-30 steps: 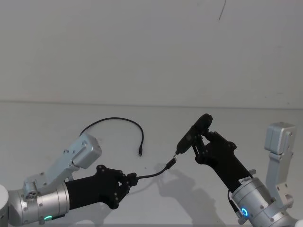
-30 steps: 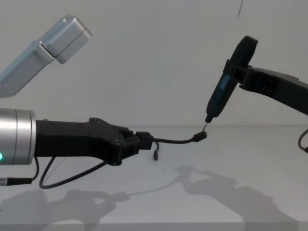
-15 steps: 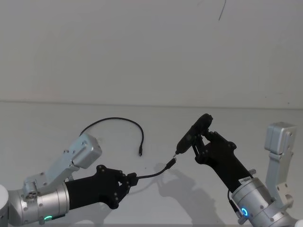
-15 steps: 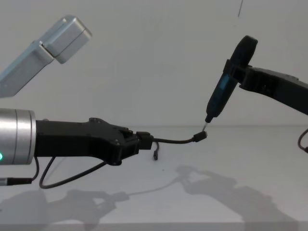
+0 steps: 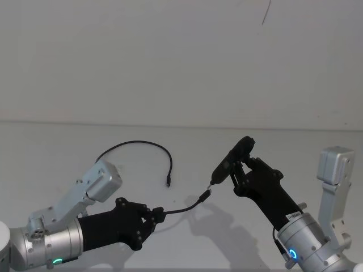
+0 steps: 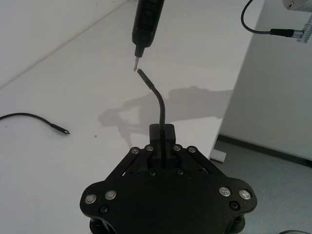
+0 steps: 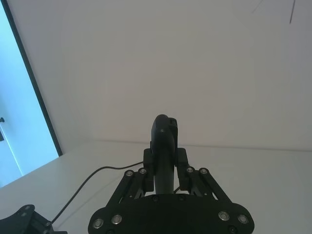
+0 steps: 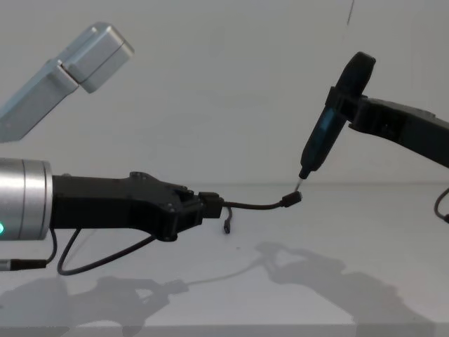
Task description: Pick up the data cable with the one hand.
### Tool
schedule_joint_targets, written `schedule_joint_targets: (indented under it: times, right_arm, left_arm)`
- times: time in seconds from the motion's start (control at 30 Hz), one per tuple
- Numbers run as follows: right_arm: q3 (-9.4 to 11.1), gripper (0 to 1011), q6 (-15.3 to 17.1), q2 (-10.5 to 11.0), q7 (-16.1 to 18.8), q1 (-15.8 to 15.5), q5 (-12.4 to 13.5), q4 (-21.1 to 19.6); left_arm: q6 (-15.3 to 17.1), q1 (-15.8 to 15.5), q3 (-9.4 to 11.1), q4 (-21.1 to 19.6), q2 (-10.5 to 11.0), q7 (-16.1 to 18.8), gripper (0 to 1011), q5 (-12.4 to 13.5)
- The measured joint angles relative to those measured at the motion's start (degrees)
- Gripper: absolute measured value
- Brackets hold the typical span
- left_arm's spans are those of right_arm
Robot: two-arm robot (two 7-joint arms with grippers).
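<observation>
The data cable is a thin black cord. My left gripper is shut on it near one end and holds that stretch above the white table. The short held stretch curves up to a small plug. Behind the gripper the cord loops across the table, and its other plug lies flat there. My right gripper is shut on a black pen-shaped tool with a blue mark. The tool's metal tip hangs just above the raised plug, a small gap apart.
The white table runs back to a plain white wall. Its edge drops to the floor in the left wrist view. Silver arm housings stand at the left and right. A thin black lead hangs off the right arm.
</observation>
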Motion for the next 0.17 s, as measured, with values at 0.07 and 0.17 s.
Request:
schedule_joint_targets:
  times: [0.07, 0.17]
  right_arm:
    - [0.0, 269, 0.0, 0.0, 0.0, 0.0, 0.0, 0.0]
    - [0.0, 269, 0.0, 0.0, 0.0, 0.0, 0.0, 0.0]
  left_arm:
    - [0.0, 0.0, 0.0, 0.0, 0.0, 0.0, 41, 0.0]
    - [0.0, 0.0, 0.0, 0.0, 0.0, 0.0, 41, 0.0]
